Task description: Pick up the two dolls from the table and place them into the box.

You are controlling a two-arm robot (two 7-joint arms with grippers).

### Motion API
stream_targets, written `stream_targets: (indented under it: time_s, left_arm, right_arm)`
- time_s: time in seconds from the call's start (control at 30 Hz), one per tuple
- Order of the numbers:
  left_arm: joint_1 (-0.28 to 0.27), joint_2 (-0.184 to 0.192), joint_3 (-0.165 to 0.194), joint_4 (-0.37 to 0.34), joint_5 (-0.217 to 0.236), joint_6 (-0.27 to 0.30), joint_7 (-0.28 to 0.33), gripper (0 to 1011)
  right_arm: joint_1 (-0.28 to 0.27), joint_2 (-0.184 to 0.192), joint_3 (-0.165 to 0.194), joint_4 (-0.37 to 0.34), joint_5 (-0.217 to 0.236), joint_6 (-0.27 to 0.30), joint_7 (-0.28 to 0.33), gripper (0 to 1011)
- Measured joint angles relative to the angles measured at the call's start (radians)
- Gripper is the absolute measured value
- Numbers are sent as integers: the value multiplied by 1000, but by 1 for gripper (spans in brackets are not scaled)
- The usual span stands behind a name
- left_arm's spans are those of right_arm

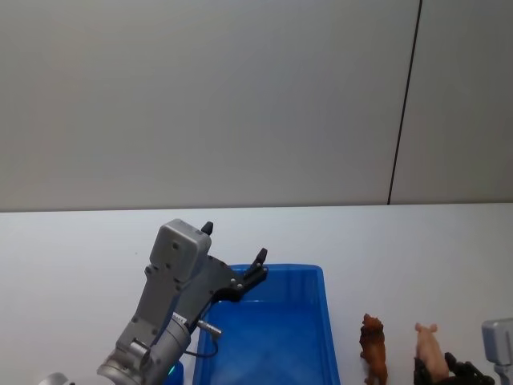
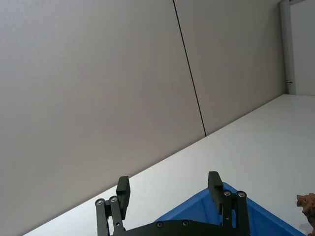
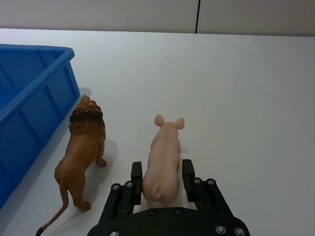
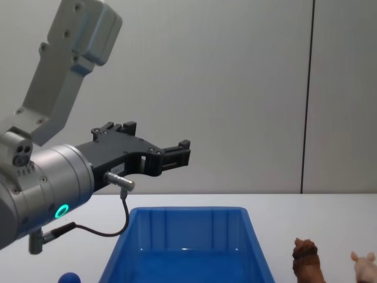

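The right claw [image 3: 162, 169] sat low over the white table [image 3: 246, 98] at the near right. Its fingers [image 3: 136, 172] were spread, one at each flank of the pink pig [image 3: 165, 157]. They stood close against the rump, but whether they pressed on it could not be told. The pig stood on its feet with its long axis running straight away from the claw, snout toward the far side. The fingers therefore spanned its narrow width rather than its length.

Just left of the pig, the brown lion [image 3: 83, 152] stood roughly parallel to it, also facing away. It was between the pig and the blue box [image 3: 29, 98], close to the box's right wall but apart from it.

The left claw [image 1: 234, 245] hung empty with its fingers [image 2: 215, 179] wide apart, well above the far left part of the box [image 4: 188, 209].

Both dolls remained on the table, right of the box, so the right arm was plainly the nearer one. Closing on the pig looked like the step in hand. After that would likely come a lift and a carry leftward, high enough to pass over the lion and the box's rim.
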State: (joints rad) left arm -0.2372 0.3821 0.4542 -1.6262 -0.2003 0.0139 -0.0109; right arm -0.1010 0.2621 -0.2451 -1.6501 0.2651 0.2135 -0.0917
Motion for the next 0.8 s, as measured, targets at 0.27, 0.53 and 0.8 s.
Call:
stream_targets:
  time_s: [0.27, 0.53, 0.8]
  left_arm:
    - [0, 0, 0, 0, 0, 0, 0, 1001]
    - [0, 0, 0, 0, 0, 0, 0, 1001]
    - [0, 0, 0, 0, 0, 0, 0, 1001]
  right_arm:
    - [1, -5, 1, 4, -14, -3, 3, 381]
    - [-2, -3, 2, -17, -40, -39, 14, 380]
    - [-3, 2, 3, -56, -60, -103, 60, 380]
